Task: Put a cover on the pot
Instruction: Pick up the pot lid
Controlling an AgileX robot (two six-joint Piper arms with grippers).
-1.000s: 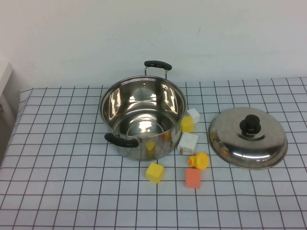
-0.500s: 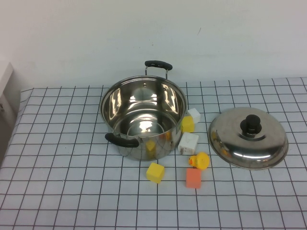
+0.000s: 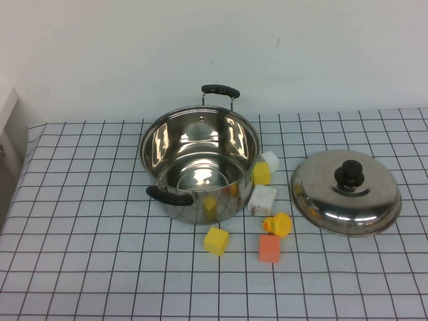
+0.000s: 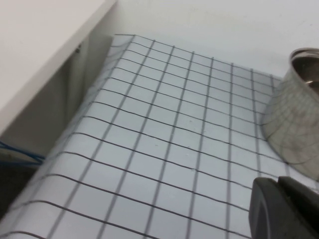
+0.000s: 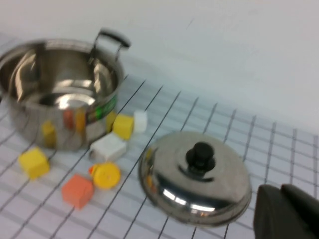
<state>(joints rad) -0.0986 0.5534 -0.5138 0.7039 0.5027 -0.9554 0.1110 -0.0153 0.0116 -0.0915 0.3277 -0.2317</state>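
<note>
The large steel pot (image 3: pixel 199 167) stands open and upright at the table's middle, one black handle at the back and one at the front left. Its domed steel lid (image 3: pixel 344 194) with a black knob (image 3: pixel 348 175) lies on the table to the pot's right. Neither arm shows in the high view. My left gripper (image 4: pixel 284 209) is shut and empty, low over the cloth to the pot's left; the pot's side (image 4: pixel 294 124) shows in that view. My right gripper (image 5: pixel 286 214) is shut and empty, high above the table off to the lid's right, with the pot (image 5: pixel 60 94) beyond.
Toy blocks lie between pot and lid: a yellow block (image 3: pixel 216 241), an orange block (image 3: pixel 269 249), a yellow duck (image 3: pixel 277 224), a white block (image 3: pixel 261 199), another yellow block (image 3: pixel 261 173). A white wall stands behind. A white ledge (image 4: pixel 40 50) borders the table's left edge.
</note>
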